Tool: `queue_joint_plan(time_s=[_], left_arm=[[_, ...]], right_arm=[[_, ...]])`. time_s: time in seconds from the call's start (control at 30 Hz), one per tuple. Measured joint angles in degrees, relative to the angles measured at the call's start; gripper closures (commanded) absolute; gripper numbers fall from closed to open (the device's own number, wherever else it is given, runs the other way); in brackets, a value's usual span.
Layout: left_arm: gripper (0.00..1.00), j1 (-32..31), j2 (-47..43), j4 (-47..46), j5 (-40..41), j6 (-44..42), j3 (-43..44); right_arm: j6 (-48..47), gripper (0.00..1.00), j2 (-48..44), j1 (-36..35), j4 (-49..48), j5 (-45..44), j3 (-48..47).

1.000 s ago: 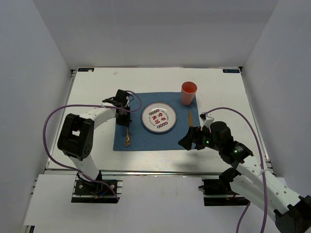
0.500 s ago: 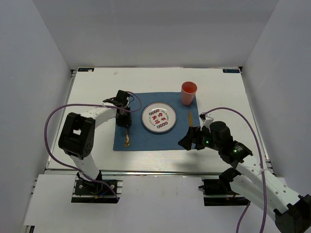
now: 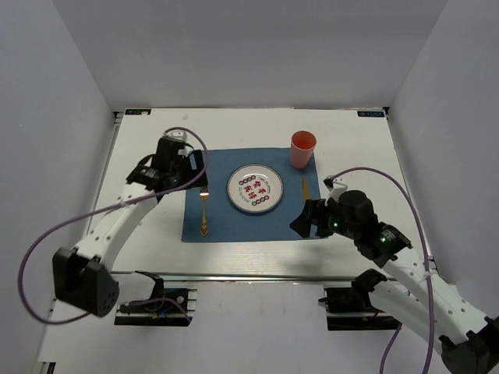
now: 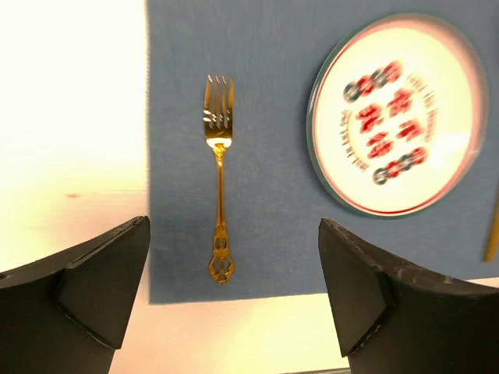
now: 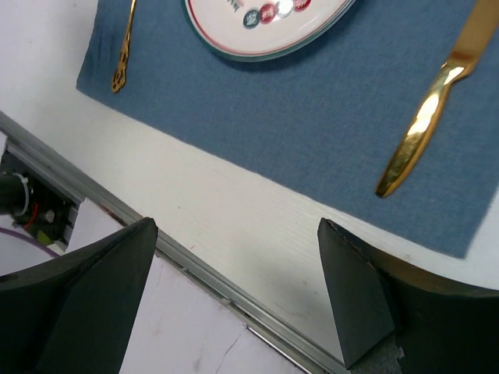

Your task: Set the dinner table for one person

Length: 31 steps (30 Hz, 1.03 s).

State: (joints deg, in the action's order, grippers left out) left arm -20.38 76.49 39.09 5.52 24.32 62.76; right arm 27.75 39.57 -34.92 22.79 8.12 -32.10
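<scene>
White dinner table, flat and rectangular, is edged by a silver rail at the near side and marked with small black labels at the far corners. It is enclosed on three sides by plain pale walls. A blue cloth placemat is laid at mid-table. A round plate with red and dark print is centred on it. A gold fork is laid on the mat just left of the plate, tines toward the far side. A gold knife is laid on the mat just right of the plate. A pink cup is stood upright at the mat's far right corner. The left arm is stretched diagonally from its base, with a purple cable looped beside it. The left hand is held over the mat's far left corner, near the fork tines. In the left wrist view its fingers are spread wide and nothing is gripped; the fork is seen lying free below, between them. The right hand is held near the mat's near right corner, by the knife's handle end. Its fingers are likewise spread wide and nothing is gripped; the table's near edge and rail are seen below them.
</scene>
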Motion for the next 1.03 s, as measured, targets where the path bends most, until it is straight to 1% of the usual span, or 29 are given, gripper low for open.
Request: queue_joint_plan(time_s=[0.1, 0.2, 0.43, 0.57, 0.67, 0.77, 0.93, 1.03], left_arm=[[0.02, 0.0, -9.2, 2.3, 3.1, 0.0, 0.2], [0.02, 0.0, -18.0, 5.2, 6.6, -0.1, 0.2], [0.02, 0.0, -34.9, 12.6, 13.5, -0.1, 0.1], [0.02, 0.0, -42.9, 17.8, 15.6, 0.2, 0.8], [0.02, 0.0, -46.5, 22.1, 16.6, 0.7, 3.4], [0.02, 0.1, -48.3, 25.7, 17.2, 1.0, 6.9], [0.02, 0.0, -48.8, 30.2, 18.4, 1.0, 11.5], [0.02, 0.0, -48.1, 32.5, 19.2, 0.5, 14.0]], right_arm=[[-1.4, 0.11, -0.1, 0.0, 4.1, -3.6, -4.7], [-2.5, 0.11, -1.0, 0.0, 8.8, -9.4, -10.6], [-2.9, 0.11, -3.2, 0.0, 24.1, -25.4, -27.6], [-3.0, 0.11, -5.0, 0.0, 32.0, -33.7, -35.6], [-3.3, 0.11, -5.4, 0.0, 37.6, -38.3, -40.2], [-3.8, 0.11, -5.5, 0.0, 42.2, -41.1, -42.2], [-4.1, 0.11, -5.9, 0.0, 47.3, -42.6, -43.2], [-4.2, 0.11, -5.9, 0.0, 48.4, -43.0, -43.8]])
